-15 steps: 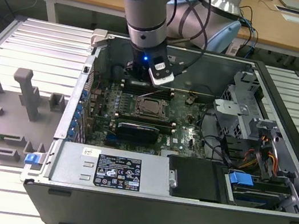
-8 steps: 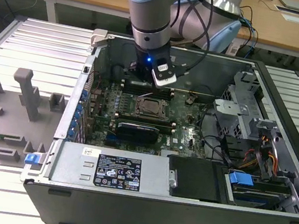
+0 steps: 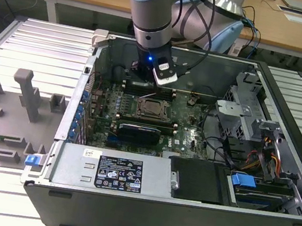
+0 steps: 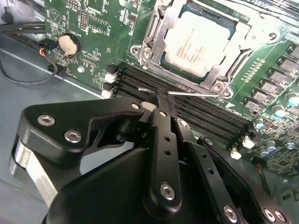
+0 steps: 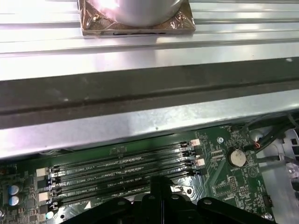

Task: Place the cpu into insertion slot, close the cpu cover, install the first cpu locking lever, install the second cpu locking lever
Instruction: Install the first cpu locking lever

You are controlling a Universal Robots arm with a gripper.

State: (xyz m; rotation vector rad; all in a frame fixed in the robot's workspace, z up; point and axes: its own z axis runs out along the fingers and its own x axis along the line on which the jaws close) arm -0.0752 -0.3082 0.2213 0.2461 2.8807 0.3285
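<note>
Chip: pale silvery square, flat at mid-board.
Cover: silver frame lying over chip's edges.
Gripper: fingers pressed together, tips at thin lever wire beside memory slots.

the cpu is silvery-tan, the cpu cover silver, board green, tool black.

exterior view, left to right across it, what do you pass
grey upright block → blue clip → cpu → blue tab → orange cables
</note>
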